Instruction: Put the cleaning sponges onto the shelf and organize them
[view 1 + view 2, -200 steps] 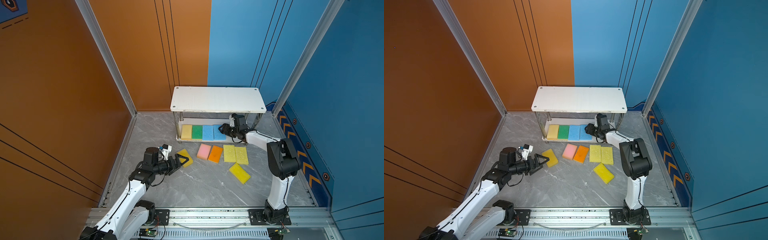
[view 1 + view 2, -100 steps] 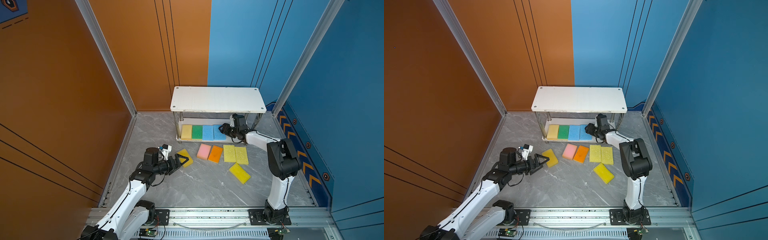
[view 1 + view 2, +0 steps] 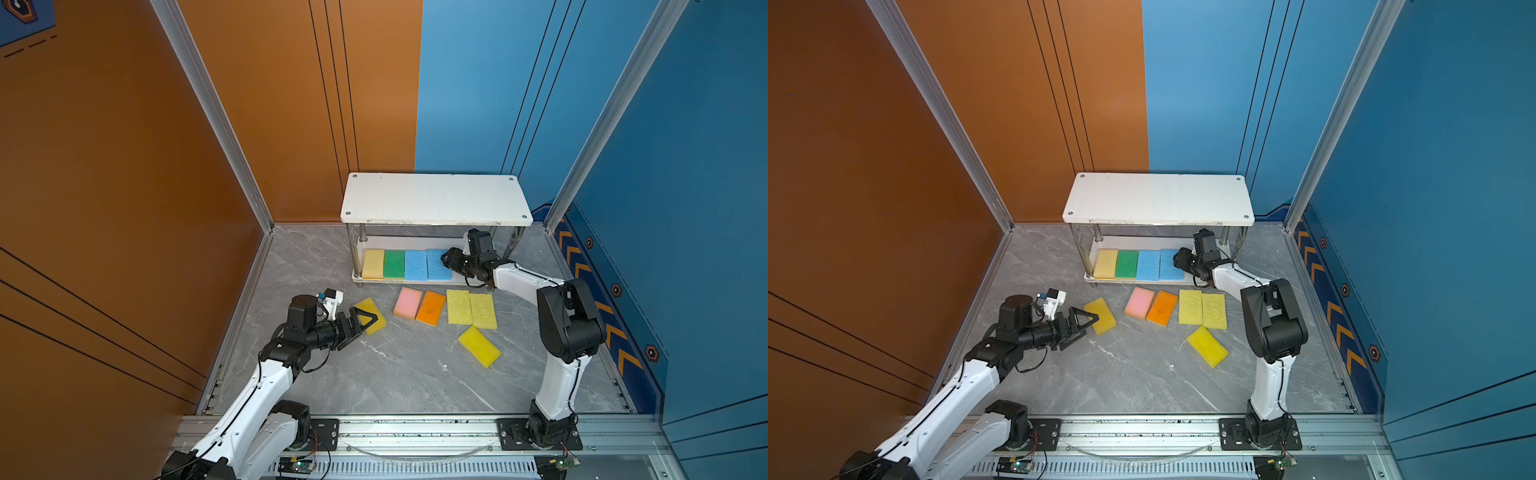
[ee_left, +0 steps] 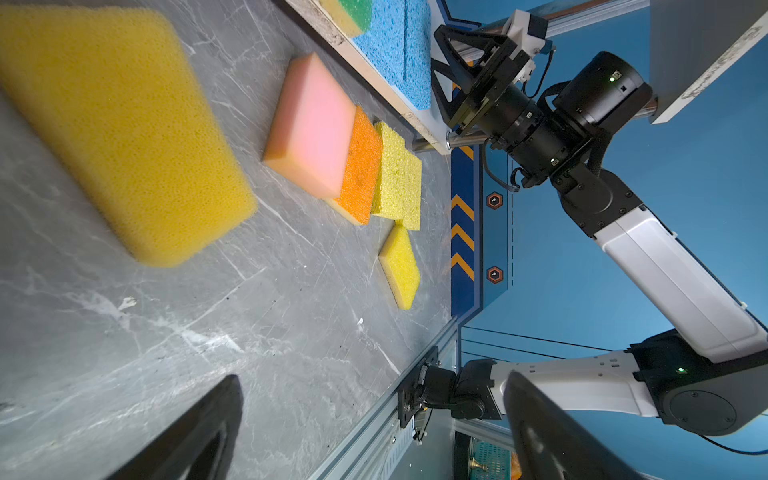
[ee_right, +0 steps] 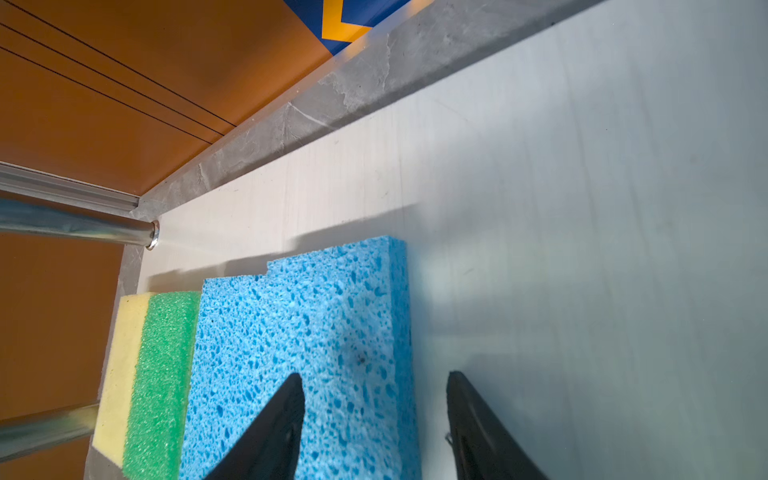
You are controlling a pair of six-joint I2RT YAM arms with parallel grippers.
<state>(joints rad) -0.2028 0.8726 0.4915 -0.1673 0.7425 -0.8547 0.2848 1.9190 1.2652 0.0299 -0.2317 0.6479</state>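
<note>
My left gripper (image 3: pixel 368 327) stands wide apart, and the yellow sponge (image 3: pixel 368 304) lies just to its right — long axis far-left to near-right.

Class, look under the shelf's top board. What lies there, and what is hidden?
On the lower board: a yellow sponge, a green sponge, two blue sponges. The right gripper reaches in at the end one. The gripper hides part of that sponge.
</note>
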